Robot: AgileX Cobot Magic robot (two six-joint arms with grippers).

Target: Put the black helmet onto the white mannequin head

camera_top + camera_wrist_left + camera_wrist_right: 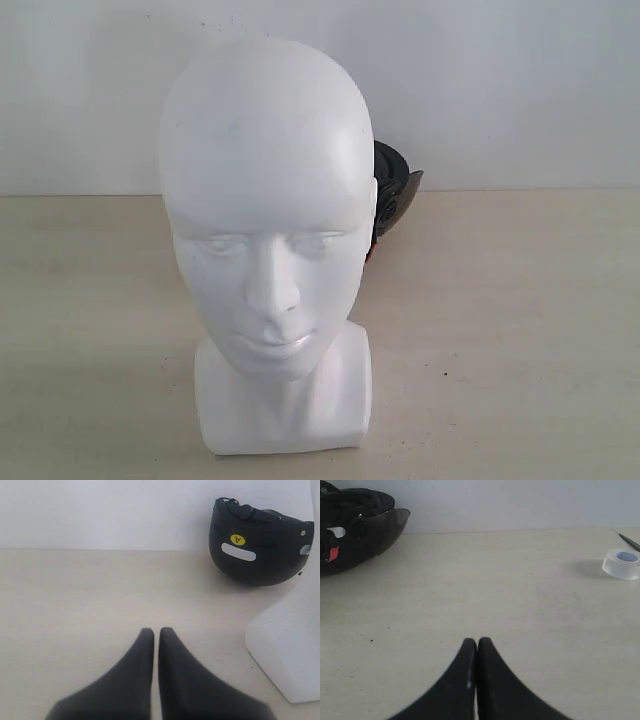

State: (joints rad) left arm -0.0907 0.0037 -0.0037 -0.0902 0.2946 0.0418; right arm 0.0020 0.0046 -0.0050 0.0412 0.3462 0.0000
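Black helmet [397, 196] behind white mannequin head [265, 190]

Beige tbl [520, 330] — helmet [265, 560], mannequin head [265, 200], tape [621, 563]

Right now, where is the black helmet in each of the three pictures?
Exterior view: the black helmet peeks out behind the white mannequin head.
Left wrist view: the helmet rests beside the head's neck base.
Right wrist view: the helmet sits across the table from a tape roll.
Shared landmark: the white wall just behind the helmet.
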